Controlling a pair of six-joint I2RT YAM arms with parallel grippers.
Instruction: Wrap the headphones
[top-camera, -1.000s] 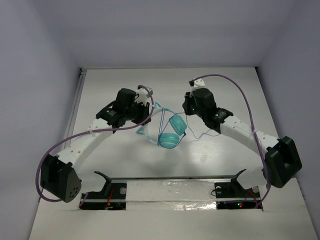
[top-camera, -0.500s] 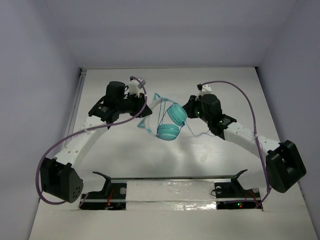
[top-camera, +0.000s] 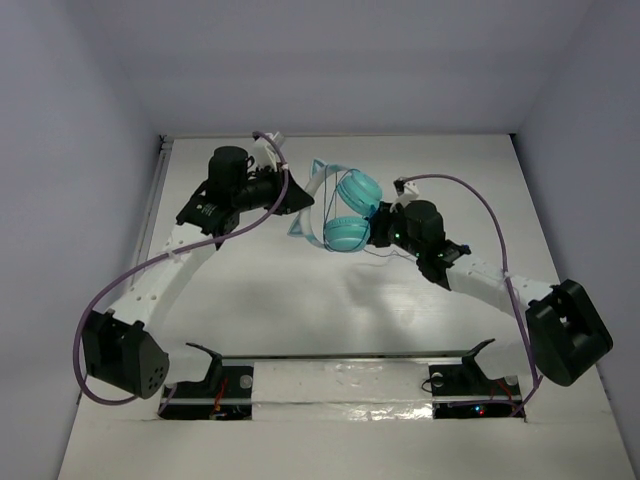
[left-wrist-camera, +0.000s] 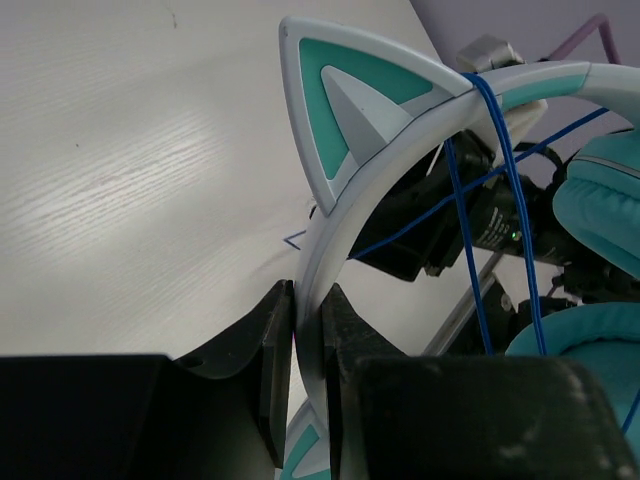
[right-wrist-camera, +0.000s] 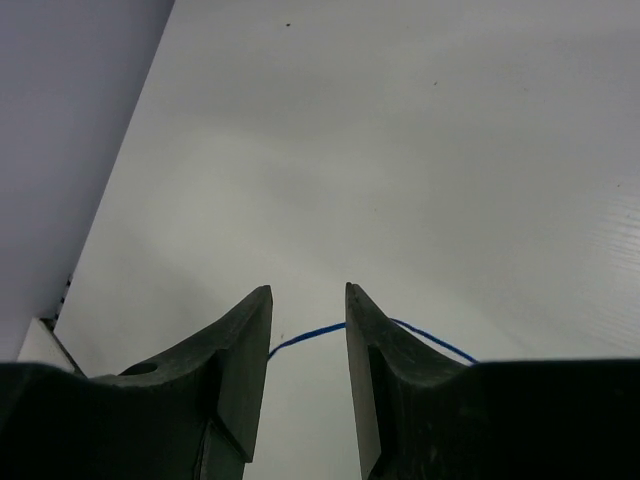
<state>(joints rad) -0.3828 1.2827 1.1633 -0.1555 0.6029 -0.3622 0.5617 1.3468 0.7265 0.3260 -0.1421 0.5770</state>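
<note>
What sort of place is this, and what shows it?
Likely a robot lab test cell: two black-and-white robot arms bolted to a white table, plain pale walls around, teal cat-ear headphones gripped.

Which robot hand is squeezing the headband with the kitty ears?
The left gripper: its fingers are clamped on the pale headband. The right gripper has its fingers apart, with only the thin blue cord crossing the gap.

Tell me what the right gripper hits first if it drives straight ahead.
Probably the blue cord of the headphones, crossing ahead of the open right gripper; beyond it only table. Depth unclear.
</note>
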